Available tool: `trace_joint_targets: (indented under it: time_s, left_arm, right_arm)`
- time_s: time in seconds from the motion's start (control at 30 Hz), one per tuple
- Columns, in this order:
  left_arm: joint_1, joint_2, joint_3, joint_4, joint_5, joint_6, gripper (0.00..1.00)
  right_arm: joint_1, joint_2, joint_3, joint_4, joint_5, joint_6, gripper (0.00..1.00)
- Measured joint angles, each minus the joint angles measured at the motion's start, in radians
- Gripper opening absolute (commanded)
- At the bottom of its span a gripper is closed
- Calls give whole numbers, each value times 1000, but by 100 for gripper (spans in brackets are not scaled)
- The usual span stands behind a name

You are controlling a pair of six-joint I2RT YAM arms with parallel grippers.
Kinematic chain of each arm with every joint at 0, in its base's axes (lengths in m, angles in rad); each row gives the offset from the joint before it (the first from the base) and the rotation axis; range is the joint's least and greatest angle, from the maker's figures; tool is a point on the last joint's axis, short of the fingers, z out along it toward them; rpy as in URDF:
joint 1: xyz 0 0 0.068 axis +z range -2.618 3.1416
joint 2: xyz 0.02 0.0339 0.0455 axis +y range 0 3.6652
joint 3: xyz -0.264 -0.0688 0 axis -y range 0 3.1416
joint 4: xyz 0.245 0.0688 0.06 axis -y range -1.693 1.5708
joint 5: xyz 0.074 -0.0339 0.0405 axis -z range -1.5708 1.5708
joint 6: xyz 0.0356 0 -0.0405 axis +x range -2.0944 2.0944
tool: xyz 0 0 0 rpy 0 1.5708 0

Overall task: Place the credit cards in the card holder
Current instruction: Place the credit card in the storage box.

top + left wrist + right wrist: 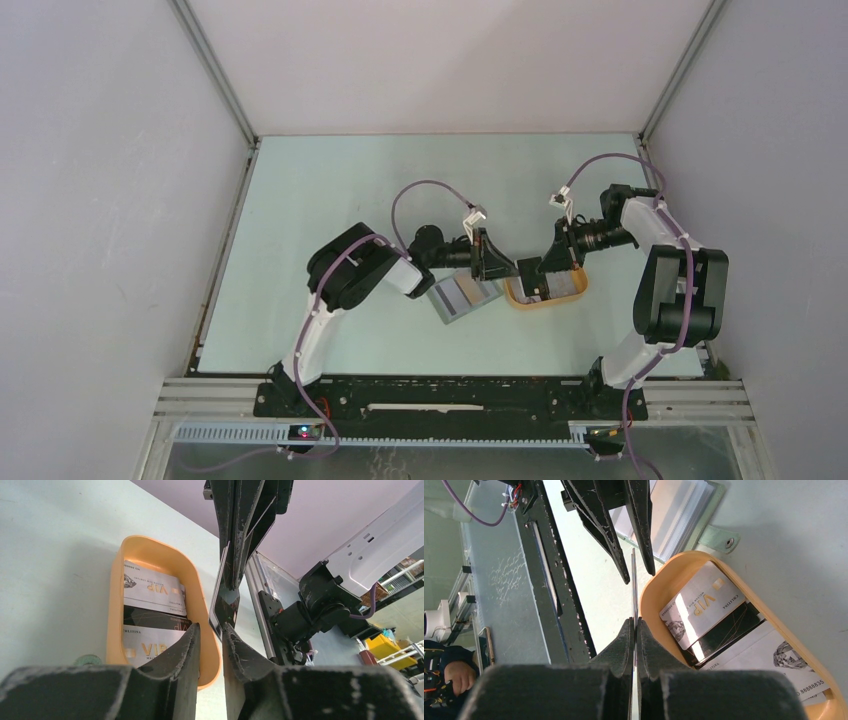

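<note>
Black plastic, on edge, clamped tight in the right gripper: one of the credit cards, offered for handover. Straddled by the left gripper, jaws narrow yet not touching. At nine o'clock of the tray, card holder spread open to receive.

We see two matching arms: the left arm and the right arm both pair smooth white shells with bulky black joint housings. A thin purple cable runs along each, meeting a small white connector near the wrist. The left gripper has matte black, angular fingers, scuffed grey along their edges.
</note>
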Motion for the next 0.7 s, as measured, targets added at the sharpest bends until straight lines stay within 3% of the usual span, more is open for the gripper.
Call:
trace_joint_targets:
  time_s: [0.1, 0.27, 0.47, 0.7]
  left_arm:
    - [0, 2, 10, 0, 3, 0, 26]
    - [0, 5, 27, 0, 12, -8, 14]
    - [0, 16, 41, 6, 27, -20, 25]
    - [0, 18, 41, 8, 33, -25, 23]
  right_arm:
    - [0, 2, 0, 0, 0, 0, 0]
    - [0, 7, 0, -1, 0, 0, 0]
    - [-5, 9, 1, -3, 0, -2, 0]
    - [-7, 14, 8, -4, 0, -2, 0]
